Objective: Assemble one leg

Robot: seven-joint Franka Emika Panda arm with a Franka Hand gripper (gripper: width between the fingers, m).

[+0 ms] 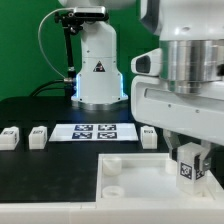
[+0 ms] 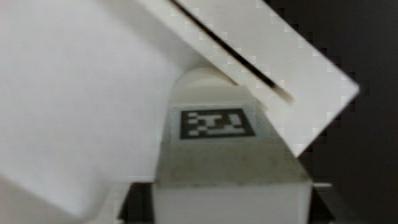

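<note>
Exterior view: even, bright room lighting from overhead; white parts run near overexposure against the black desk [image 1: 40, 112]. Low resolution, soft edges throughout. The tool [image 1: 190, 165] at lower right is close to the lens and blurred. Wrist view: soft focus, tag legible, dark band at upper right.

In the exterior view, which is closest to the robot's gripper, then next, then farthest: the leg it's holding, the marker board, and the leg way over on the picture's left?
From the gripper:
1. The held leg, right between its fingers.
2. The marker board, mid-table, toward the exterior view's left.
3. The far-left leg, at the exterior view's left edge.
</note>
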